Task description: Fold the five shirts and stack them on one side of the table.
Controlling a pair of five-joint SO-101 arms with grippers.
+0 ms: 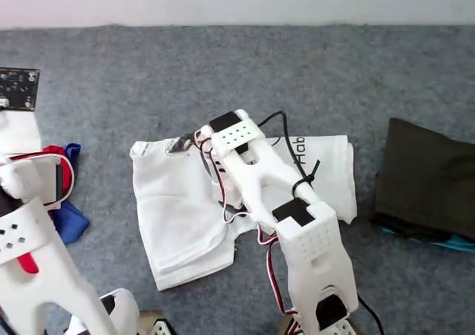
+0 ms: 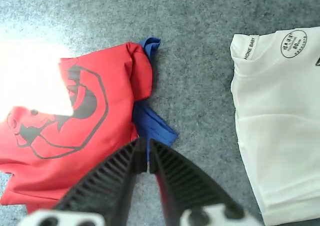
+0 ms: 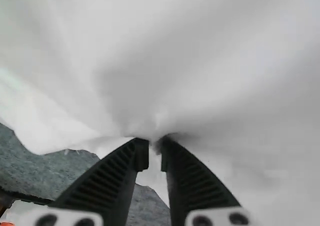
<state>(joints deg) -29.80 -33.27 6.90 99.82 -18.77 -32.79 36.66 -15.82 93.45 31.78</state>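
Item: white cotton shirt point(image 1: 178, 223), spread at the middle of the grey carpeted table point(image 1: 111, 67), lower edge apparently doubled over; judged to be the garment now in folding.

Right gripper point(image 3: 152, 142): clenched on a pinch of the white cotton shirt, the cloth puckering at the tips; held thus, presumably, to carry that edge across for a fold; the high view places this arm stretched over the shirt toward its collar end.

Left gripper point(image 2: 146, 143): jaws closed on nothing, hanging above the table beside the unfolded heap; likely parked clear of the work.

Red shirt with dark printed figure point(image 2: 75, 116): crumpled at the table's left, lying on a blue shirt point(image 2: 152, 126); both awaiting folding.

Dark olive folded shirt point(image 1: 427, 175): at the table's right side, resting on a teal garment point(image 1: 449, 240), probably a shirt, though little of it shows; evidently the stack begun.

Views compared: the left wrist view gives the red shirt's print and the white shirt's neck labels; the high view gives the stack; the right wrist view alone gives the pinch itself.
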